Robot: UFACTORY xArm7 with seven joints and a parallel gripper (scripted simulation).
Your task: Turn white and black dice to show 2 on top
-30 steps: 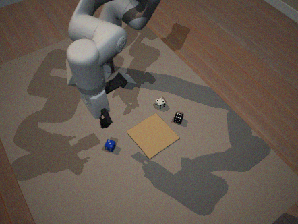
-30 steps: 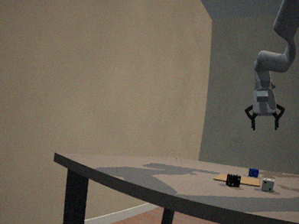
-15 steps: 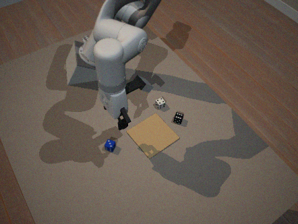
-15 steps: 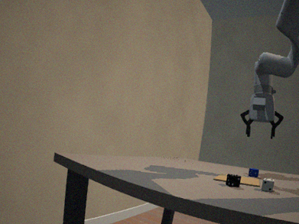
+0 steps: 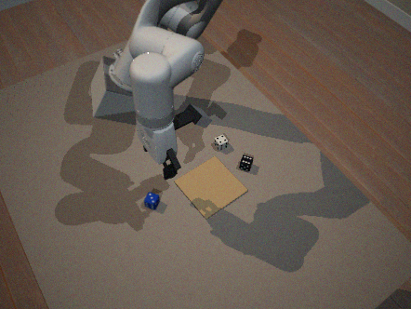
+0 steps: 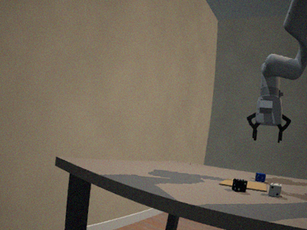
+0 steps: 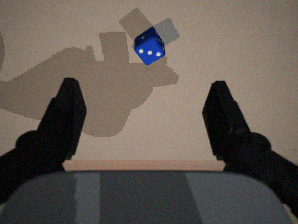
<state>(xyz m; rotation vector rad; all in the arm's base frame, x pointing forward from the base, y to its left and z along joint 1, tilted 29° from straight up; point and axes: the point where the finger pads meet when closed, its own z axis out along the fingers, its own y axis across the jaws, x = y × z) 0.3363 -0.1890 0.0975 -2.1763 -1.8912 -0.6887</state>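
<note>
The white die [image 5: 220, 141] [image 6: 275, 190] and the black die [image 5: 246, 162] [image 6: 239, 185] stand on the table beside the tan mat [image 5: 211, 186] [image 6: 255, 186], off it. Their top faces show several pips each in the top view; the exact counts are hard to read. The blue die [image 5: 152, 200] [image 6: 260, 177] [image 7: 149, 48] lies on the table at the mat's other side. Three white pips show on its brightest face in the wrist view. My gripper [image 5: 170, 168] [image 6: 267, 140] [image 7: 145, 95] is open and empty, high above the table, with no die between its fingers.
The arm's base [image 5: 109, 95] stands on the table [image 5: 116, 265] [image 6: 131, 173]. Broad arm shadows cross the table top and reach the mat's corner and the area around the blue die. The white and black dice stand fairly near each other.
</note>
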